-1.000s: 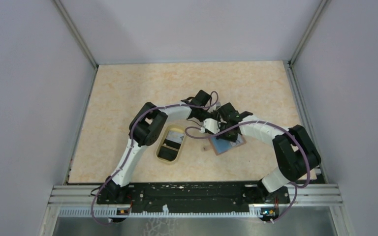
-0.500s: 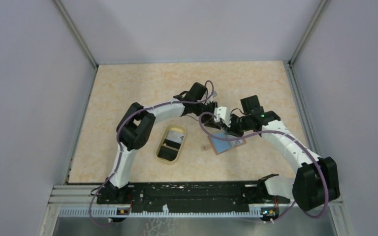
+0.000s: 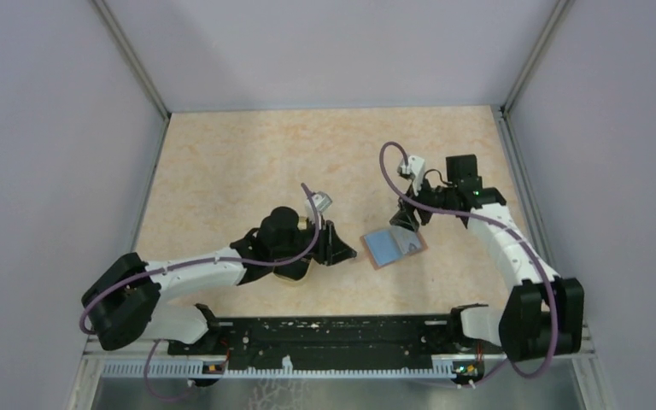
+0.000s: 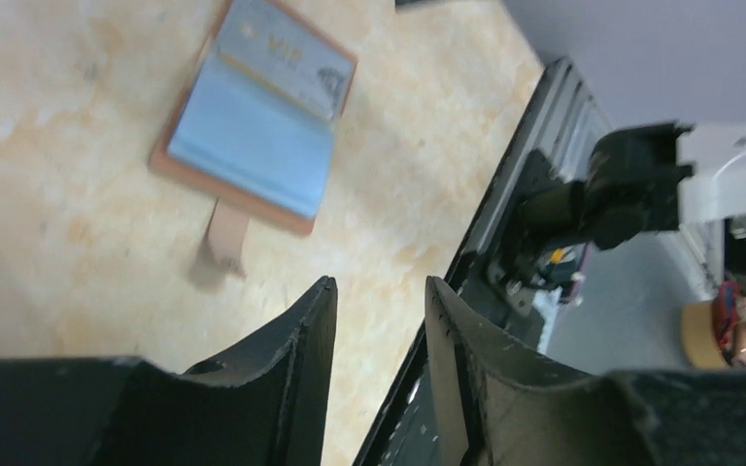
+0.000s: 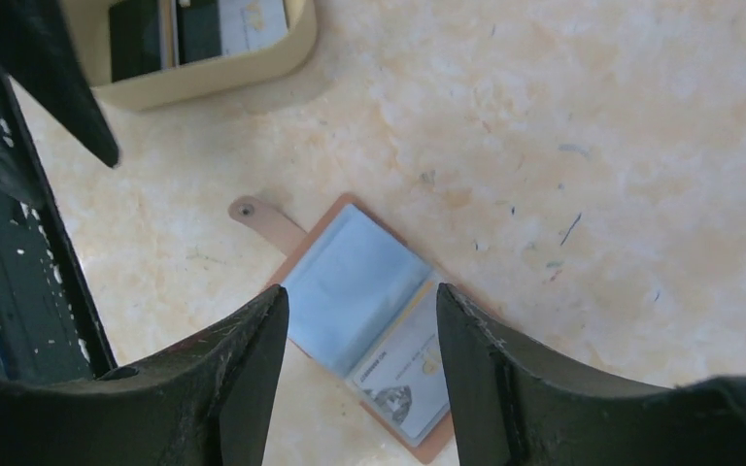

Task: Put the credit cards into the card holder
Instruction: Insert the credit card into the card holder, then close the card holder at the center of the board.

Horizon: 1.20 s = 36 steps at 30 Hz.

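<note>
With one card (image 5: 400,374) already seated in the open card holder (image 3: 390,248) lying flat under my right gripper (image 5: 360,301), whose jaws, like my left gripper's (image 4: 379,283), stand apart and empty, I reckon I next need another of the credit cards (image 5: 204,24) from the dish (image 5: 253,63)

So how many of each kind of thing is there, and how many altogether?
Robot arms: 2, the left arm and the right arm
Card holder: 1
Card in the holder: 1
Dish: 1
Cards in the dish: some, too hidden to count
Total counted: 5
</note>
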Each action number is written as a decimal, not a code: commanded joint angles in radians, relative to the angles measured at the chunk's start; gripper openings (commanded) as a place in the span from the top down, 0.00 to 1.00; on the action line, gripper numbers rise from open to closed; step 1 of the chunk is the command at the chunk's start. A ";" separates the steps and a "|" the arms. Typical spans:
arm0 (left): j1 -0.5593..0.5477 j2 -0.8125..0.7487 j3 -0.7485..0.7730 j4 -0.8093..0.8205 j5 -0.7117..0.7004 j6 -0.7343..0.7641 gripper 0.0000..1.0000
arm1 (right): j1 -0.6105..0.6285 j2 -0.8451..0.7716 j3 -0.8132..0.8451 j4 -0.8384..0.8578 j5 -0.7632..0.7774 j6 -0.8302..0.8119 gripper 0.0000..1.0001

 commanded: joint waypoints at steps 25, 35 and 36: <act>-0.241 0.245 -0.206 0.361 -0.548 -0.261 0.36 | -0.088 0.418 0.049 -0.098 0.319 0.059 0.41; -0.242 0.380 -0.032 0.127 -0.619 -0.368 0.46 | -0.089 0.451 0.057 -0.131 0.286 0.052 0.47; -0.242 0.389 -0.022 0.115 -0.625 -0.365 0.51 | -0.089 0.452 0.057 -0.133 0.284 0.052 0.47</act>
